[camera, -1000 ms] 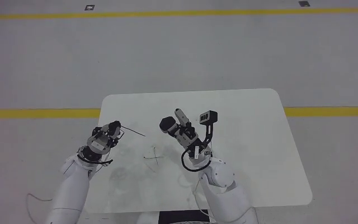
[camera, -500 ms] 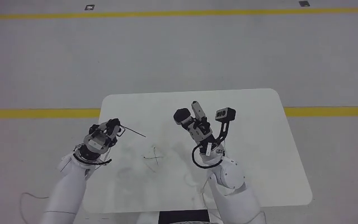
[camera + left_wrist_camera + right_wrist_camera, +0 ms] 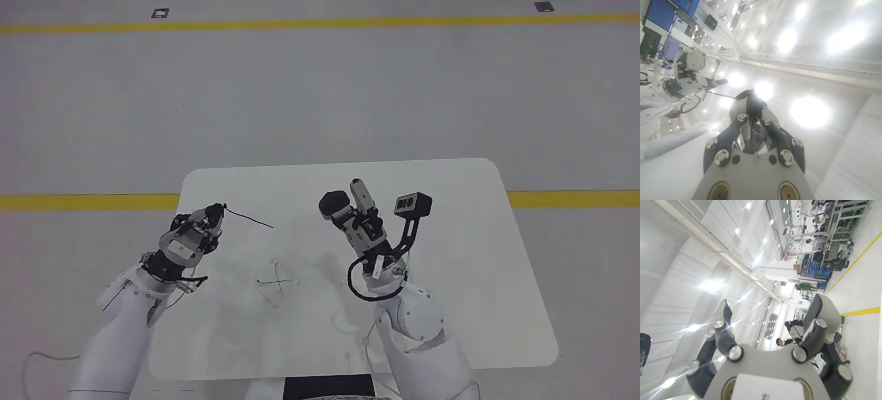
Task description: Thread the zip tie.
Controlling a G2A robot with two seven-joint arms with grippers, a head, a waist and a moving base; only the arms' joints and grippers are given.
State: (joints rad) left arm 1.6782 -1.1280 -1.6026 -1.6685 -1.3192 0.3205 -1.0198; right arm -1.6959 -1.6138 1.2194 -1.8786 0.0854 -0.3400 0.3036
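A thin black zip tie [image 3: 250, 218] sticks out sideways from my left gripper [image 3: 212, 214], which is shut on one end of it above the left part of the white table [image 3: 450, 200]. In the left wrist view the fingers [image 3: 753, 100] are pressed together around the tie [image 3: 721, 94], whose free end points toward the right arm [image 3: 691, 79]. My right gripper [image 3: 346, 197] hovers above the table's middle, a short gap from the tie's free end. It is open, pointing upward, with nothing between its ribbed pads [image 3: 811, 311].
A thin cross is drawn on the table between the arms, nearer the front edge. The table's right half and far side are bare white surface. Yellow floor lines run behind the table.
The right gripper has swung right and farther from the front edge, staying open. The left gripper has lifted slightly toward the far side, carrying the tie with it.
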